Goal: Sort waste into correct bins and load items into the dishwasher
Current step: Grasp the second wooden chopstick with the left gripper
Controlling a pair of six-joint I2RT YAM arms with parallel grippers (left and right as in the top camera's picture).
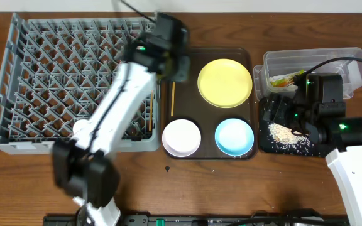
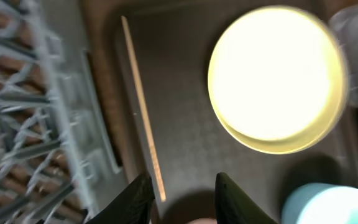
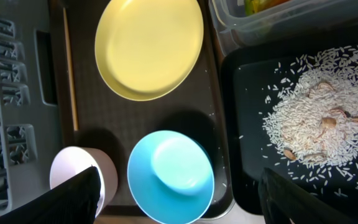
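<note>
A dark brown serving tray sits mid-table. On it are a round, pale yellow plate, a white bowl and a light blue bowl, both bowls empty and upright. A thin wooden chopstick lies straight along the tray's left edge. It is just beside the large grey dish rack, a square lattice with rows of upright pegs. A second chopstick lies inside the rack by its right wall.

The left gripper hangs over the tray's upper left corner. Its two dark fingers are parted, holding nothing, and the near end of the tray's chopstick lies between them in the wrist view.

To the right of the tray, a clear plastic tub holds a green-and-yellow sachet. In front of it, a shallow black tray carries a spread of whitish rice with a few brownish bits among the grains.

The right gripper hovers above the black tray's left side with its fingers spread wide and empty.
</note>
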